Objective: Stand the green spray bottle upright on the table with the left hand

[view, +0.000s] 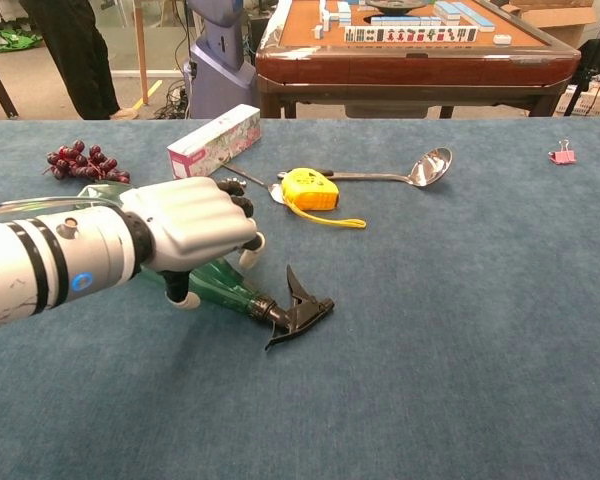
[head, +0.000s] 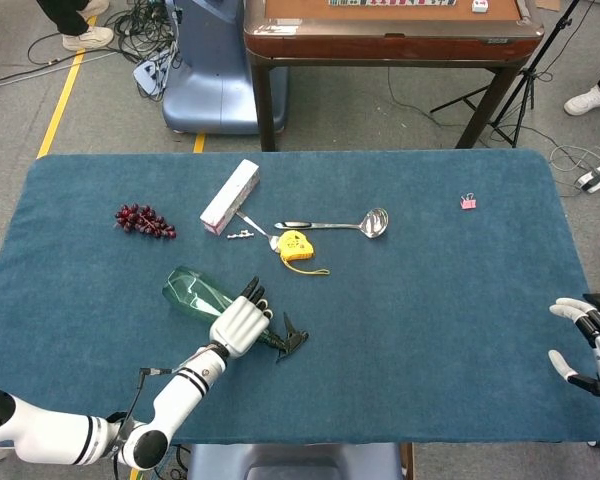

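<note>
The green spray bottle (head: 208,299) is lying on its side on the blue table (head: 430,300), its fat end pointing to the far left and its black trigger head (view: 298,305) pointing toward the near right. The left hand (view: 195,225) is sitting right over the narrow part of the bottle, near the neck, palm down, with its fingers (view: 236,208) curled over the top and the thumb (view: 179,292) hanging down on the near side. Whether it is actually gripping the bottle or only covering it, I cannot tell from either view; the bottle is lying flat either way.

Just beyond the left hand a yellow tape measure (head: 294,247) is lying with its strap trailing toward the hand's right. Past that a metal ladle (head: 336,224) is resting with its bowl to the right, and a white and pink box (head: 230,196) is lying slantwise further back. A bunch of dark grapes (head: 144,220) is sitting off to the far left of the hand.

The right hand (head: 592,340) is hovering at the table's near right corner, well apart from everything, fingers spread and holding nothing. A small pink clip (head: 468,201) is lying far beyond it.
</note>
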